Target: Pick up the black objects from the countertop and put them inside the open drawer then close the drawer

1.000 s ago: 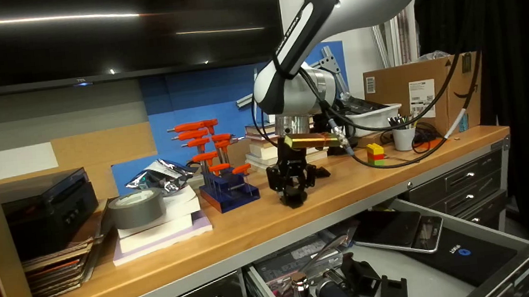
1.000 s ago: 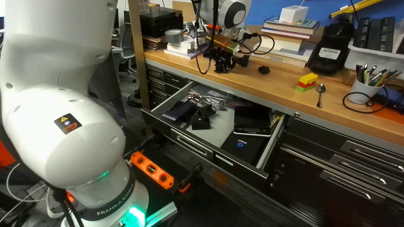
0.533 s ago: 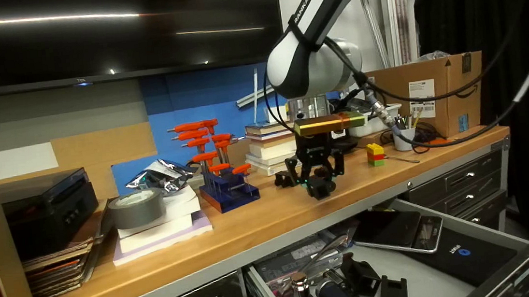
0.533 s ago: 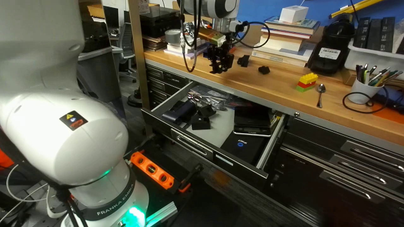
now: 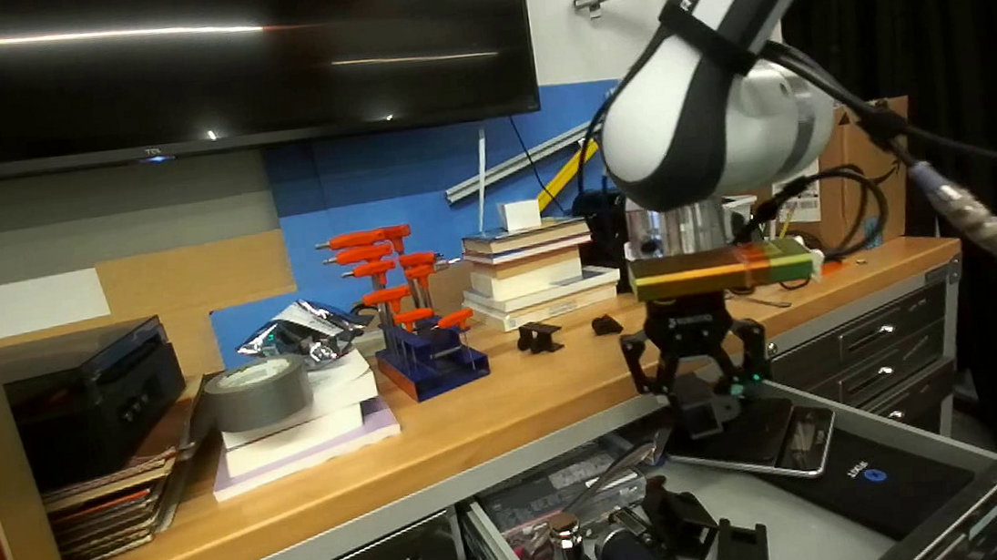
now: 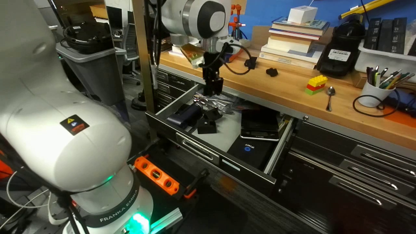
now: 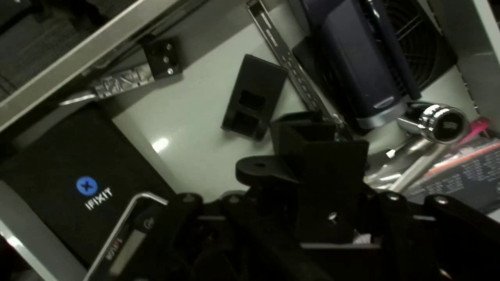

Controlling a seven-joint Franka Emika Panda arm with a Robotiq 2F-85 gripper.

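- One white arm (image 6: 61, 143) stands nearest in an exterior view; a green light (image 6: 140, 221) glows at its base;
- beyond it comes the open drawer (image 6: 224, 138); a black block (image 6: 207, 127) and a second black block (image 6: 213, 113) lie inside, close together, beside a dark blue device (image 7: 355, 62); a flat scale (image 6: 259, 119) and a black case (image 6: 253, 156) with a blue mark lie toward the opposite end;
- over the drawer hangs the gripper (image 5: 704, 396), pinching a black lump (image 7: 332, 175); in the wrist view the drawer's pale floor shows behind that lump;
- behind and above the drawer runs the wooden countertop (image 6: 282, 91); on it, apart from each other, rest a wider black piece (image 5: 541, 337) and a smaller black piece (image 5: 606, 325), both well apart from the gripper;
- toy bricks (image 6: 316, 86) in yellow, red and green stand farther along the countertop, with a spoon (image 6: 330, 92) just beside them and a white pen cup (image 6: 372, 97) near;
- at the back, a stack of books (image 6: 289, 48) carries a small white box (image 6: 301, 14); in an exterior view, orange-handled tools (image 5: 368, 253) stand in a blue rack (image 5: 435, 379);
- farthest of all, a dark screen (image 5: 213, 70) hangs above a blue panel (image 5: 360, 170).
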